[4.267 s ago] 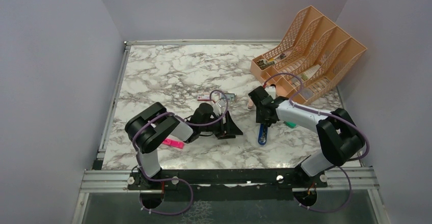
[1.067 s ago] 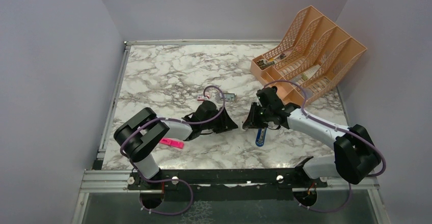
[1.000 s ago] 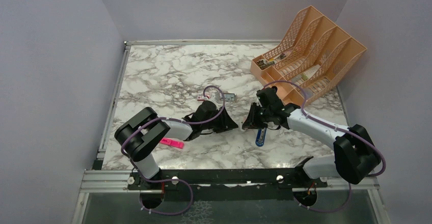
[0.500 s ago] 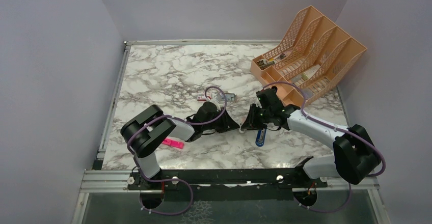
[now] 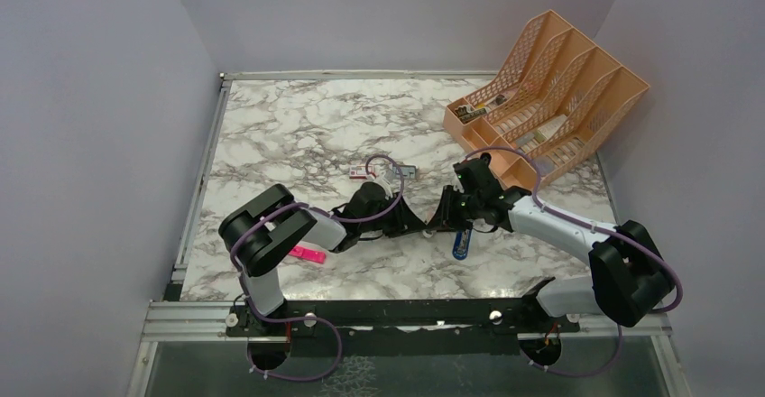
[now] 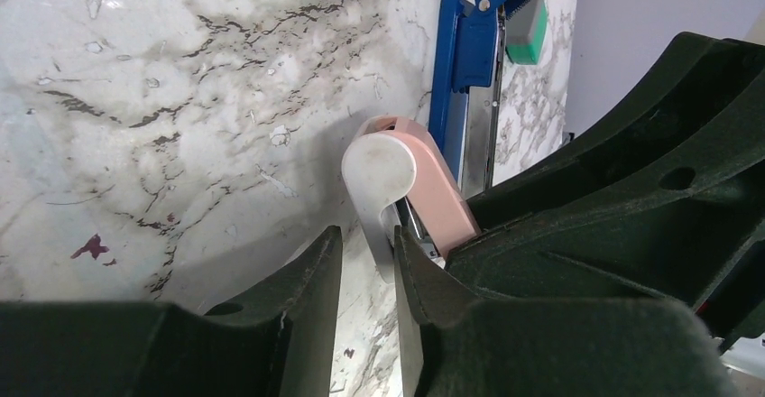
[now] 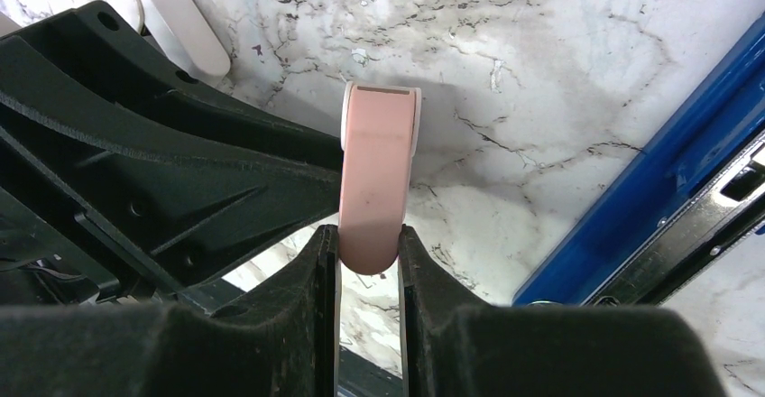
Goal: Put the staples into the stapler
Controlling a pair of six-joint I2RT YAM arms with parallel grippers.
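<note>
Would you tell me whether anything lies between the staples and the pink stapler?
Yes: the left pincer and a white object beside it lie between the staples and the pink stapler, which the right pincer grips while the left pincer flanks it.

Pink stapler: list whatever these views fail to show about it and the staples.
Right wrist view: the pink stapler shows only its top; the frame edge cuts off the blue stapler.
Left wrist view: right jaws hide most of its channel; whether the left jaws pinch its white arm is unclear.
Top view: staples too small to count; both jaws cover the pink stapler.
</note>
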